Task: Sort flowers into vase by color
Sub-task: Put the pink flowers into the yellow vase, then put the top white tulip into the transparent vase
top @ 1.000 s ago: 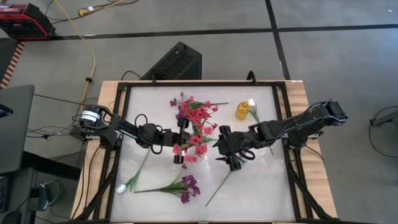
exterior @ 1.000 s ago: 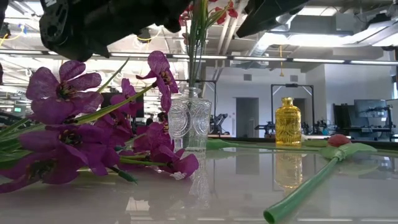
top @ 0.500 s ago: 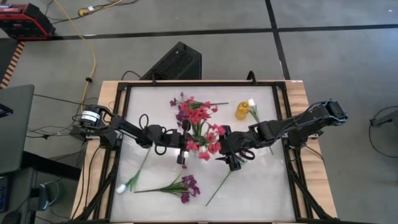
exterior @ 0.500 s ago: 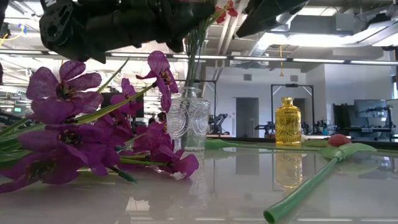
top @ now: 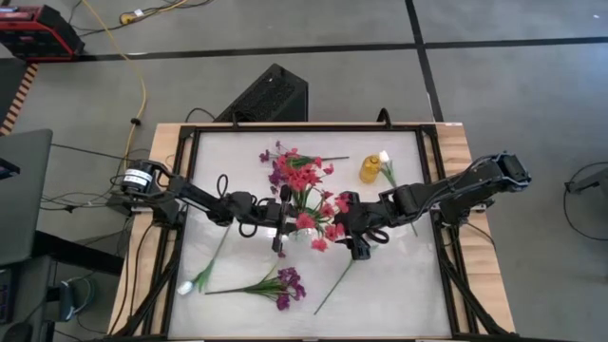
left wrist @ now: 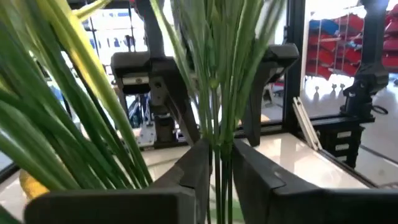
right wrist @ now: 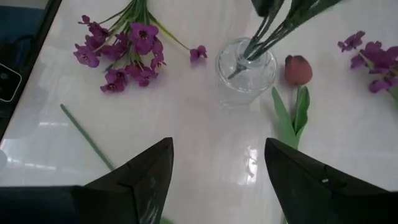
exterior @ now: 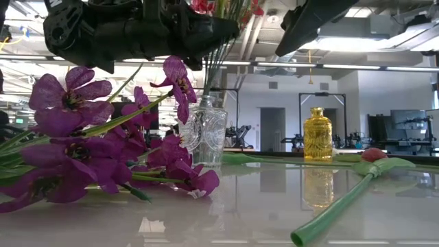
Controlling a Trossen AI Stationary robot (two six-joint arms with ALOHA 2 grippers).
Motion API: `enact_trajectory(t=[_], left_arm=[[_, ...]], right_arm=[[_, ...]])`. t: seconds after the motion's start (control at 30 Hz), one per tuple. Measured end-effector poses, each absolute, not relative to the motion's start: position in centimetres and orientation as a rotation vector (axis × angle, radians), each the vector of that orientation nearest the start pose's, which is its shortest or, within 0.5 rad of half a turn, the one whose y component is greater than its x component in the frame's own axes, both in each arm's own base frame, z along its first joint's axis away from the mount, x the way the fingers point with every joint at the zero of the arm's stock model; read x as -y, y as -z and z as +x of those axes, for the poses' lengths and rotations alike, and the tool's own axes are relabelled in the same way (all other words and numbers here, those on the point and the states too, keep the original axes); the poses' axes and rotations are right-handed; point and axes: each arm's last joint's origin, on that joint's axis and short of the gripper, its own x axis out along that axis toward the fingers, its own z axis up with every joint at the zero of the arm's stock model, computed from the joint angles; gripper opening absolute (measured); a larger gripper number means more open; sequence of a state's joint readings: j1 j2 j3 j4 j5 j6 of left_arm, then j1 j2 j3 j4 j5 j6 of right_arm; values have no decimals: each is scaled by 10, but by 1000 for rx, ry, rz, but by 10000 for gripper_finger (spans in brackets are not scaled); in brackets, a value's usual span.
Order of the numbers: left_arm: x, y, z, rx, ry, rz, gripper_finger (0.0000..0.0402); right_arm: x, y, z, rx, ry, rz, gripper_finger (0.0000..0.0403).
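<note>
A bunch of red flowers (top: 313, 204) stands with its green stems in a clear glass vase (exterior: 206, 134), leaning over. My left gripper (left wrist: 221, 155) is level above the vase, shut on those stems. My right gripper (top: 348, 228) hangs open just to the bunch's right, above the table, touching nothing. A purple bunch (top: 283, 283) lies on the near part of the table, and a maroon tulip (right wrist: 297, 70) lies beside the vase. A yellow vase (top: 369, 172) stands at the far right. My left gripper pinches the red bunch's bundled stems (left wrist: 219, 134) between its two fingers, above the vase's neck and below the blossoms. The fingers come in level from the table's left and lie across the stems. The stems' lower ends sit inside the clear vase (right wrist: 245, 65), and the bunch is tilted.
More purple blossoms (top: 275, 160) lie at the far side of the table. A whitish bud (top: 186, 285) on a stalk lies near the left edge, another whitish bud (top: 384, 157) by the yellow vase. A black frame (top: 432, 190) rims the white tabletop.
My left gripper has sunk a little and tipped over while keeping the stems between its fingers. The red bunch, upright in the vase a second ago, now leans, and its blossoms have swung toward the table's right and near edge. My right gripper has rolled slightly in place.
</note>
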State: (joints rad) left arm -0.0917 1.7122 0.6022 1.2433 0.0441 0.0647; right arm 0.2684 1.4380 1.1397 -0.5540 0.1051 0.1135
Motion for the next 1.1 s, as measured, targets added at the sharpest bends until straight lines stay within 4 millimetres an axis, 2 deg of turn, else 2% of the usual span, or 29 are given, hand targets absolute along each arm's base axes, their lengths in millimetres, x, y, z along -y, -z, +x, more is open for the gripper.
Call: enact_trajectory(t=[0.23, 0.53, 0.8, 1.1], left_arm=[[30, -191, 310, 67, 135, 56, 115], [27, -216, 288, -94, 117, 30, 126], [26, -224, 262, -290, 143, 2, 126], [24, -211, 244, -537, 121, -44, 126]], right_arm=[[-76, -277, 289, -865, -99, -46, 280], [-76, -275, 285, -922, -95, 32, 280], [-73, -268, 272, -1096, 107, 330, 280], [-72, -265, 267, -1121, 403, 734, 280]])
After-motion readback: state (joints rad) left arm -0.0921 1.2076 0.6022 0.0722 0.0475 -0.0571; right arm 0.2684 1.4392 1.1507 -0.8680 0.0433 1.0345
